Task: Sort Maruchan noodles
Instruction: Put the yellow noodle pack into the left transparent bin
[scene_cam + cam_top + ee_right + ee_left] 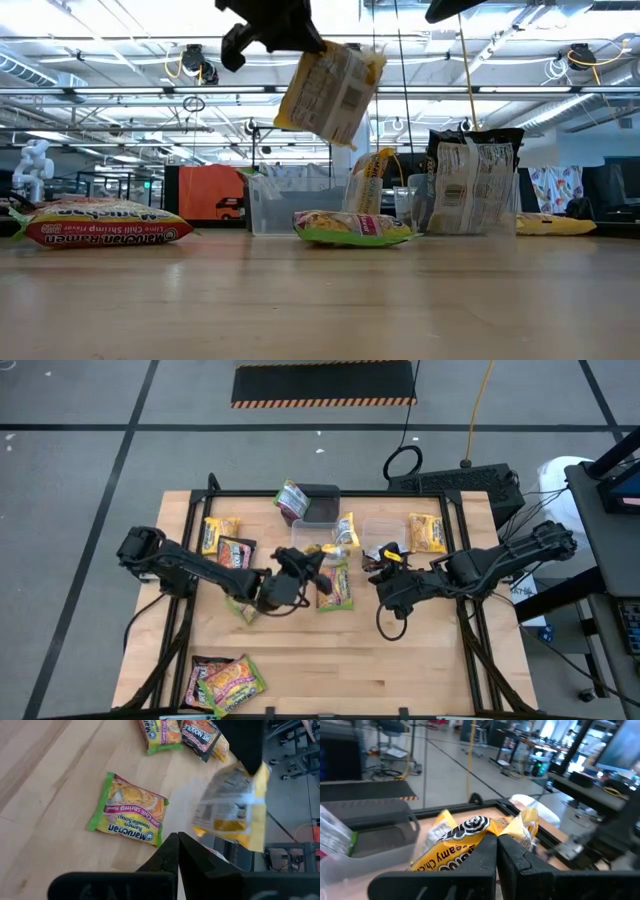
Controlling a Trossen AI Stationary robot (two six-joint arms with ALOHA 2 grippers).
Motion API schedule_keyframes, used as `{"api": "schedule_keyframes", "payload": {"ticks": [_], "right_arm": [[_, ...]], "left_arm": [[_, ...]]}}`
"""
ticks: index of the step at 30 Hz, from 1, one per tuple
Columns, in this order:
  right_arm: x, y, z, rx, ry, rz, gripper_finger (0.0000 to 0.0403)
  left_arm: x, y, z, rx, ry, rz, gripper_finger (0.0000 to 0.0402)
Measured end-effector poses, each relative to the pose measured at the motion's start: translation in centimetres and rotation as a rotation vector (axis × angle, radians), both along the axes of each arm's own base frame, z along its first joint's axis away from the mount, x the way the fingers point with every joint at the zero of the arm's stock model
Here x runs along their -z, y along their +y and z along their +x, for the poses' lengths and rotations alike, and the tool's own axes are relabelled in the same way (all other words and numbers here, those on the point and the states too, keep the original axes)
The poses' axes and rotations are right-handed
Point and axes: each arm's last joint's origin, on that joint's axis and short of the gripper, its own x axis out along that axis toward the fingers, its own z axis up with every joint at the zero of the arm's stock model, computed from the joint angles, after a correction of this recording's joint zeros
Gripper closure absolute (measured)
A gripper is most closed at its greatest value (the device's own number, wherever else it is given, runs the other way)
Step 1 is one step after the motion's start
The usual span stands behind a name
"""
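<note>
My left gripper (312,563) (497,845) is above the middle of the table, shut on a yellow Maruchan noodles packet (330,90) (235,805). My right gripper (385,588) (177,840) hovers shut and empty to the right of it, above the wood. Below them a green-edged packet (335,586) (129,812) lies flat on the table. Another yellow packet (346,532) leans upright at a clear tub (310,536). More packets lie flat around: yellow (220,532) (427,532), dark (236,552), green-edged (243,610). My left gripper pinches the yellow packet's crimped end edge (492,827) between its two shut fingers, which reach out nearly level. The packet is lifted clear of the table and hangs tilted below the fingers (290,35), its printed back facing the table's near side.
A second clear tub (380,536) and a dark grey box (322,506) with a green packet (291,500) stand at the far middle. A pile of packets (225,680) lies at the near left corner. Bare wood (400,670) spreads across the near right.
</note>
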Motion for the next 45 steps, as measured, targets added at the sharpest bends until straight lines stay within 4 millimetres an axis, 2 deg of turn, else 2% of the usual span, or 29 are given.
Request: {"api": "schedule_keyframes", "payload": {"ticks": [6, 10, 18, 31, 36, 45], "right_arm": [[-0.1, 0.0, 0.1, 0.001, -0.011, 0.003, 0.0403], [-0.2, -0.1, 0.3, 0.008, -0.037, 0.012, 0.0403], [-0.5, -1.5, 1.0, 0.065, -0.074, 0.018, 0.0391], [-1.1, -4.2, 2.0, 0.114, -0.132, -0.024, 0.0296], [-0.6, -5.0, 2.5, 0.062, -0.104, 0.06, 0.0292], [1.2, -6.3, 3.6, 0.077, -0.105, -0.026, 0.0297]], "left_arm": [[0.1, 2.5, 0.3, -0.068, 0.007, -0.005, 0.0401], [0.1, 3.2, 0.4, -0.073, 0.012, -0.007, 0.0401], [0.2, 2.7, 0.4, -0.04, 0.017, -0.009, 0.0401], [0.2, 1.4, 0.3, 0.0, 0.024, -0.002, 0.0401], [0.1, 1.1, 0.2, 0.008, 0.014, -0.004, 0.0401], [-0.4, 0.3, 0.3, 0.038, -0.005, 0.025, 0.0401]]}}
